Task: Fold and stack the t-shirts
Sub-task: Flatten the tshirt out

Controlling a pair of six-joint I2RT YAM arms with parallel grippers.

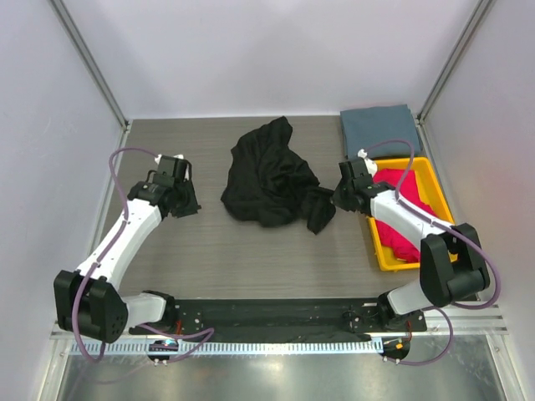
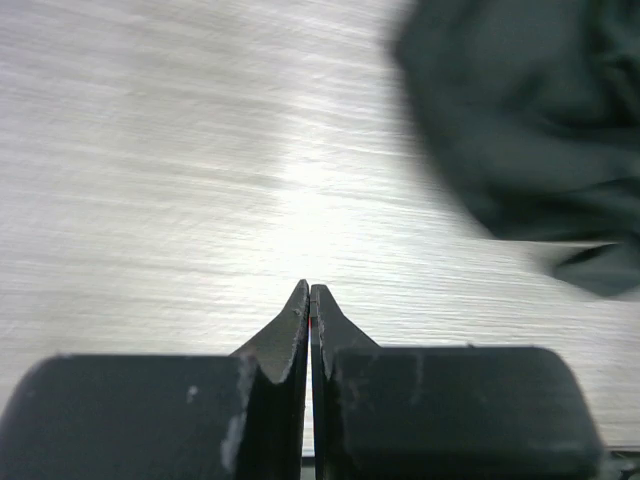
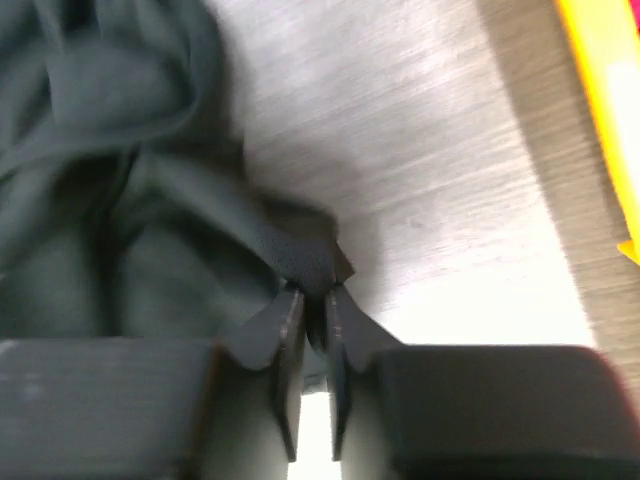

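At the near edge of the table (image 1: 251, 259), both arm bases sit side by side, and the two arms reach out toward the middle of the surface. The left gripper (image 2: 309, 296) hovers low over bare tabletop with its jaws pressed together and nothing between them. The black t-shirt (image 1: 269, 177) lies off to its right and a little farther out, with a clear gap between cloth and fingertips.

The right gripper (image 3: 312, 298) is the one engaged. Its jaws are drawn narrow and pinch a small fold of the black cloth at the shirt's near-right corner, the tail that trails toward the yellow tray (image 1: 391, 266). From those jaws the rest of the garment spreads away to the left and toward the far side, so its bulk runs diagonally from that pinched corner up to a peak at the far edge of the heap. By this reading, the right arm is nearer and already has hold, and the left has the opposite edge to reach.

The black shirt looks crumpled, bunched in deep folds, not yet laid flat. Beyond the right gripper, magenta-red shirts (image 1: 399, 230) fill the tray, and a slate grey-blue shirt (image 1: 380, 129) lies folded flat at the far right corner.
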